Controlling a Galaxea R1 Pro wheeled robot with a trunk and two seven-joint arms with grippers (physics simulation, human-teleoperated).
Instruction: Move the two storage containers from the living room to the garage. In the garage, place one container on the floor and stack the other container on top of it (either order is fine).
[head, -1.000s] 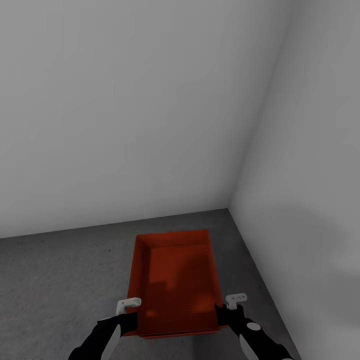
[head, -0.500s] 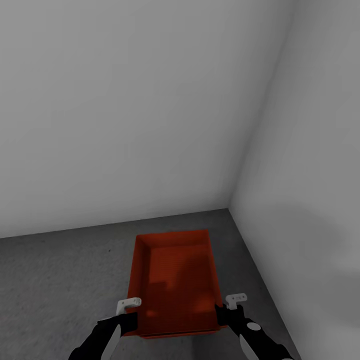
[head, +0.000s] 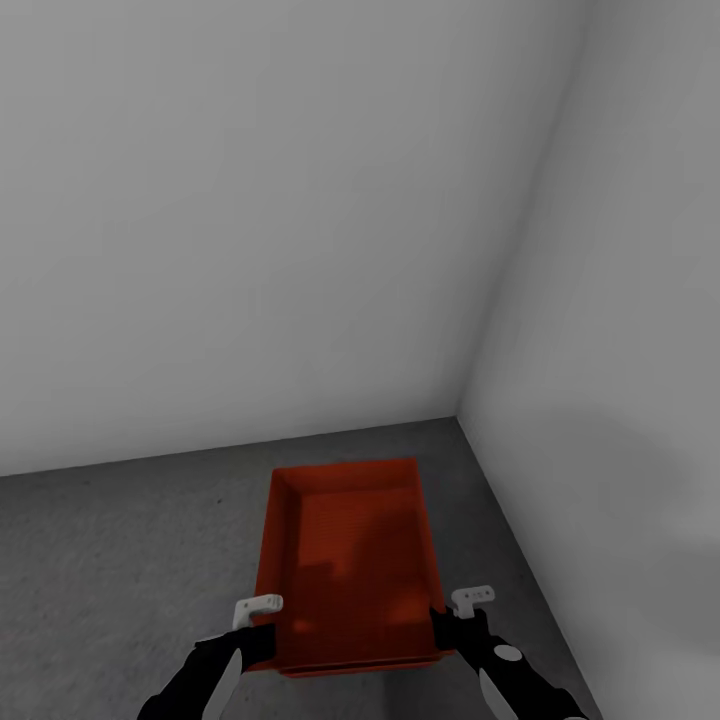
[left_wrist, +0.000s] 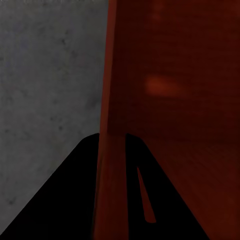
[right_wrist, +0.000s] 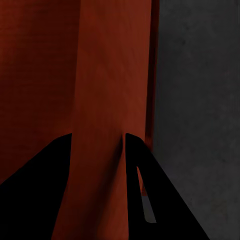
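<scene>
We see a bare room corner formed by two plain white walls: a broad wall (head: 250, 220) ahead of the fingers and a second wall (head: 630, 330) running along the right gripper's outer side, the two meeting in a vertical seam. Below them lies the dark grey, rough, speckled concrete-like floor (head: 110, 560), which reaches the foot of both walls and shows as mottled grey (left_wrist: 45, 90) beyond the left fingers' outer side and darker grey (right_wrist: 200, 100) beyond the right fingers' outer side.

Between the two grippers we find the orange-red rectangular plastic storage container (head: 345, 565), shallow and lidless, its long axis pointing away from the fingers toward the corner; its far end stands near the wall's foot but apart from it. We cannot tell whether the container rests on the floor or is held just above it.

The left gripper (head: 257, 627) straddles the container's left wall (left_wrist: 112, 100) near the near end, one dark finger (left_wrist: 65, 200) outside and one inside, closed narrowly on the wall. The right gripper (head: 452, 618) likewise clamps the right wall (right_wrist: 112, 90), its fingers (right_wrist: 150, 200) pressed to either face.
</scene>
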